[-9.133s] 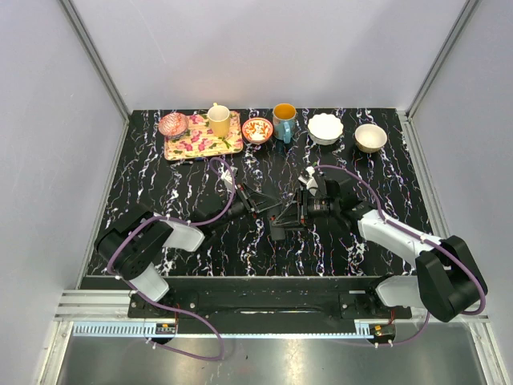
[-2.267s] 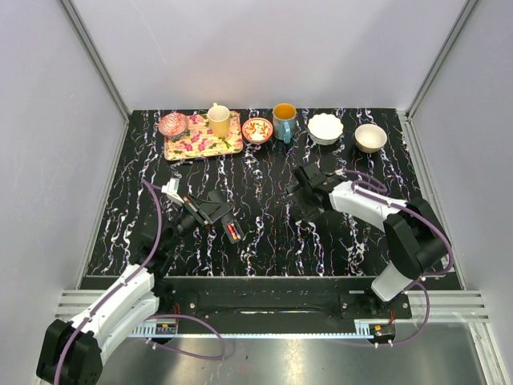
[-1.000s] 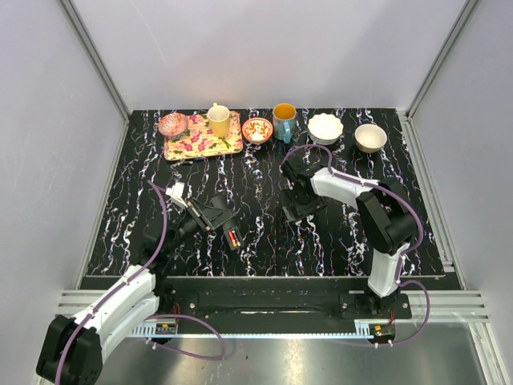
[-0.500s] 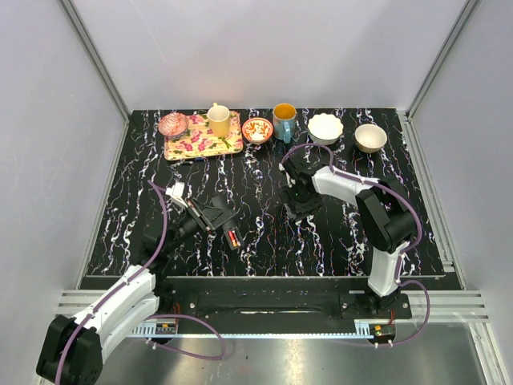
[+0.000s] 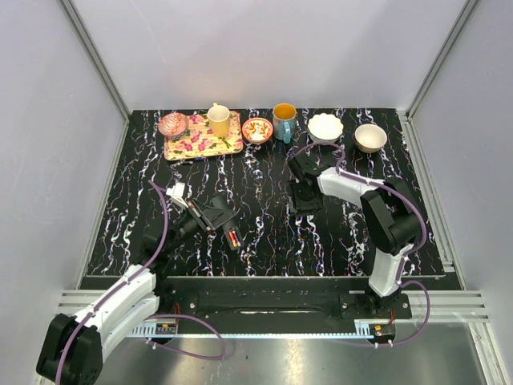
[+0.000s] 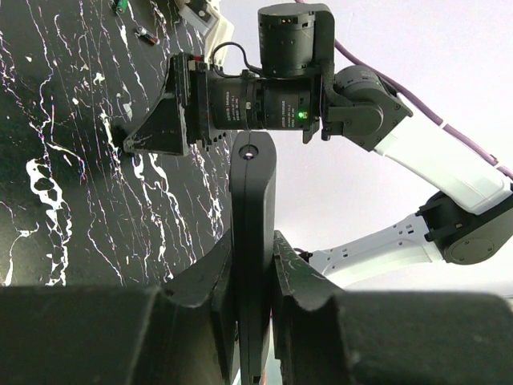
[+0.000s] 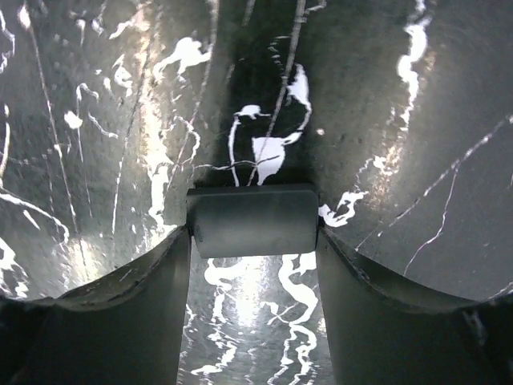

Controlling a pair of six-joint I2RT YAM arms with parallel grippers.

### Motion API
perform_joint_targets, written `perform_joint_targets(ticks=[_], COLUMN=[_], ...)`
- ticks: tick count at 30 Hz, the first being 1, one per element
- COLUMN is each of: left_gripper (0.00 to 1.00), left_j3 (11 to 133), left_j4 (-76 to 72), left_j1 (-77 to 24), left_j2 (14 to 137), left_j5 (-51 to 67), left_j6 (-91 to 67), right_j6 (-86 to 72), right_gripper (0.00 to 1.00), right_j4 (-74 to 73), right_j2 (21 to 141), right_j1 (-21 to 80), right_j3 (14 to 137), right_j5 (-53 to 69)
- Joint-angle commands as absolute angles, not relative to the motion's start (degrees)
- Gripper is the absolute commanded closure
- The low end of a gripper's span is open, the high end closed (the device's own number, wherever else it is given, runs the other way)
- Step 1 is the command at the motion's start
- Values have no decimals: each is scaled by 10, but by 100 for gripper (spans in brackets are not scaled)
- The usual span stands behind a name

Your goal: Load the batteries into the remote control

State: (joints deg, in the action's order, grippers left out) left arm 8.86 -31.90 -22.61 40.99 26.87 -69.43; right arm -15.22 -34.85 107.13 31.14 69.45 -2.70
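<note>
Two black grippers are working over a glossy black table [image 5: 361, 241] veined with white, like marble. I am watching the left gripper [image 6: 252, 266] clamping its matte, ridged fingers [image 6: 204, 282] tight on the remote control [image 6: 252, 204]. The slim, smooth plastic bar is standing on edge between them, its free end pointing toward the right arm [image 6: 280, 104].

From overhead the left gripper [image 5: 215, 218] is sitting over the near-left part of the table, and the remote control [image 5: 231, 236] is showing a small red mark that the wrist camera is not catching.

The right gripper [image 5: 304, 200] is pointing straight down near the table's centre, and from above I cannot tell what is between its fingers. Its own camera is settling that. The right gripper [image 7: 252, 238] is standing part-way open with a short dark rectangular piece lying crosswise on the shiny surface, each flat end meeting a finger [image 7: 120, 321], so it is pinched.

Only the overhead view is giving me the far edge — a floral tray [image 5: 200, 143] carrying a yellow cup [image 5: 219, 120], then a blue mug [image 5: 284, 122] and a scalloped white bowl [image 5: 325, 127].
</note>
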Motion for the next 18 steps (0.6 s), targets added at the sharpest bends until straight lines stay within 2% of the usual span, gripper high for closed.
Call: perform_joint_targets(ticks=[1, 4, 6, 11, 12, 18], left_gripper=[100, 100, 100, 100, 100, 100], left_j3=[91, 93, 93, 91, 92, 91], left_j4=[-365, -359, -356, -352, -352, -335], left_j1=[-227, -227, -228, -227, -227, -228], left_j2=[404, 398, 394, 386, 383, 371], left_j5=[283, 280, 278, 272, 272, 264], left_j6=[-689, -690, -691, -695, -697, -700], right_j6=[-370, -528, -648, -817, -860, -929], right_gripper=[81, 91, 91, 78, 72, 63], right_j4=[-320, -297, -287, -316, -321, -359], right_j2=[1039, 983, 947, 927, 928, 980], right_j1=[307, 305, 305, 304, 304, 305], right_j3=[647, 604, 576, 561, 556, 581], right_j5=[-76, -107, -123, -157, -169, -180])
